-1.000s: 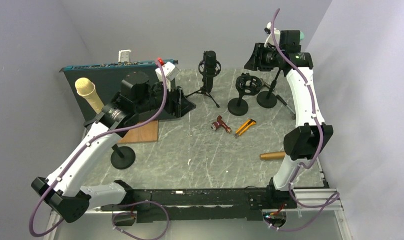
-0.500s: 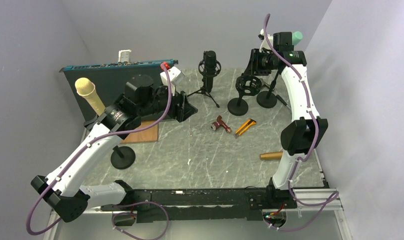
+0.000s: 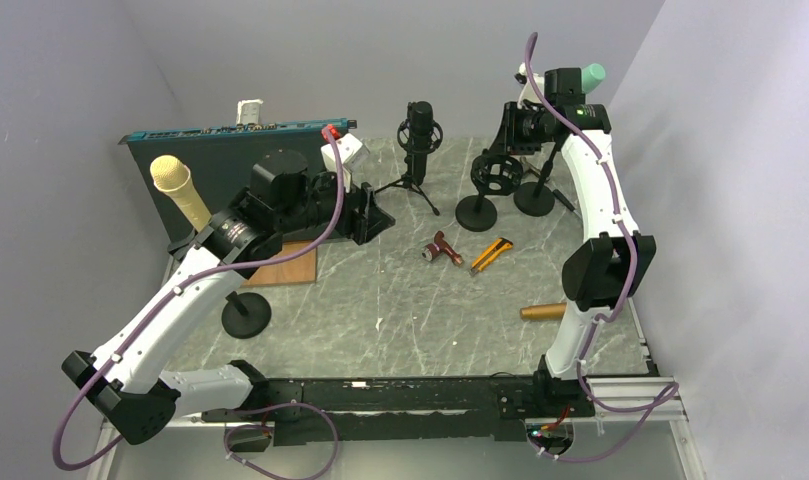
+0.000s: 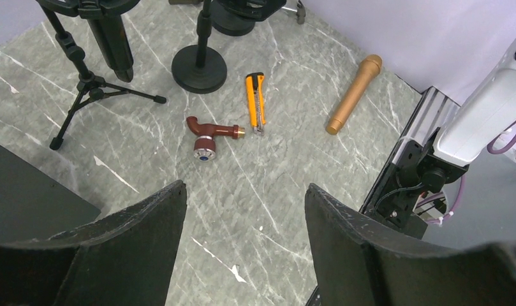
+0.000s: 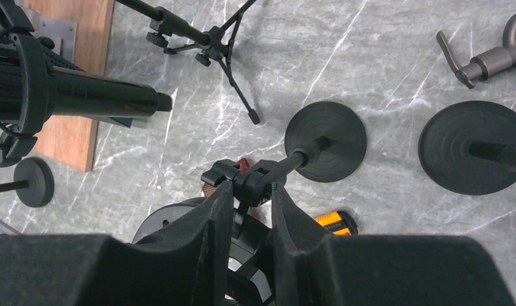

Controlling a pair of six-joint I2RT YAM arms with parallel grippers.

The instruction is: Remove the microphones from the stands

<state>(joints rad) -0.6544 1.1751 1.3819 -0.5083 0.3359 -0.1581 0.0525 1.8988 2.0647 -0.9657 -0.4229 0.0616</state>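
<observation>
**Right gripper on the round-base stand, mic over on the tripod**

Your right gripper (image 5: 247, 191) is at the back right with its fingers nearly together, pinching the joint of the round-base stand (image 5: 325, 141). The black microphone (image 3: 420, 115) sits upright in its cradle on the tripod (image 3: 412, 185), just left of that stand. Your left gripper (image 4: 244, 197) hangs spread wide above the surface (image 4: 274, 166). A gold microphone (image 3: 546, 311) lies flat near your right arm.
</observation>
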